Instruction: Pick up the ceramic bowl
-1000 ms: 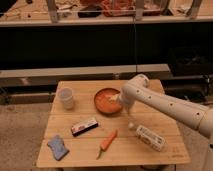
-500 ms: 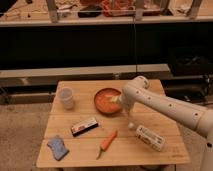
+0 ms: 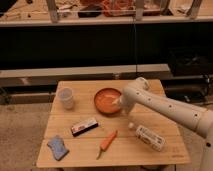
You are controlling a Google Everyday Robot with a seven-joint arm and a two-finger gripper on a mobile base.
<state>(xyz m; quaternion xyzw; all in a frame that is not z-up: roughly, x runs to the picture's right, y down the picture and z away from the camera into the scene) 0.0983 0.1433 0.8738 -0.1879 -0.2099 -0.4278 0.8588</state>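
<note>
The ceramic bowl (image 3: 106, 99) is wide, shallow and orange-red inside, and sits on the wooden table (image 3: 80, 150) just back of centre. My white arm reaches in from the right, bends at an elbow by the bowl's right side and comes down over its right rim. The gripper (image 3: 120, 102) is at the bowl's right edge, mostly hidden by the arm. A small translucent white cup (image 3: 65, 97) stands to the left of the bowl.
A dark snack bar (image 3: 84, 126) lies left of centre, an orange carrot (image 3: 107, 142) in front of it, a blue sponge (image 3: 57, 147) at the front left and a white bottle (image 3: 148, 137) lying at the front right. A shelving unit stands behind the table.
The arm's elbow has shifted slightly and the wrist has settled a little lower at the bowl's right rim. The bowl and the other objects have not moved.
</note>
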